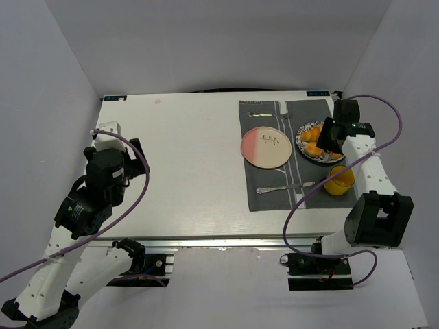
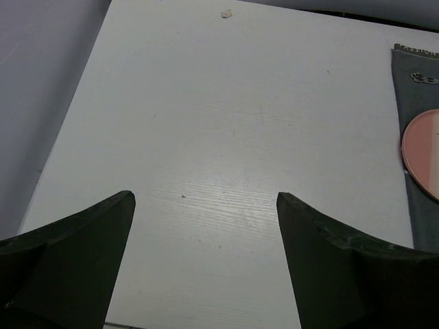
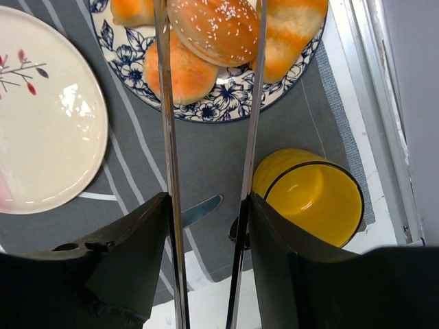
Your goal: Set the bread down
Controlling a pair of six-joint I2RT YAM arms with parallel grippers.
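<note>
Bread (image 3: 216,27) (seeded top) piled on other rolls (image 3: 182,74) on blue floral plate (image 3: 226,103). Right gripper (image 3: 210,14) straddling it, thin fingers at its two sides; pinching or merely flanking, cannot tell. Left gripper (image 2: 204,197) spread wide, well left of plate.

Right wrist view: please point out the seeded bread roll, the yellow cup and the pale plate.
seeded bread roll (image 3: 218,27), right wrist view, top crust.
yellow cup (image 3: 312,195), right wrist view, inner wall.
pale plate (image 3: 48,123), right wrist view, bare centre.
</note>
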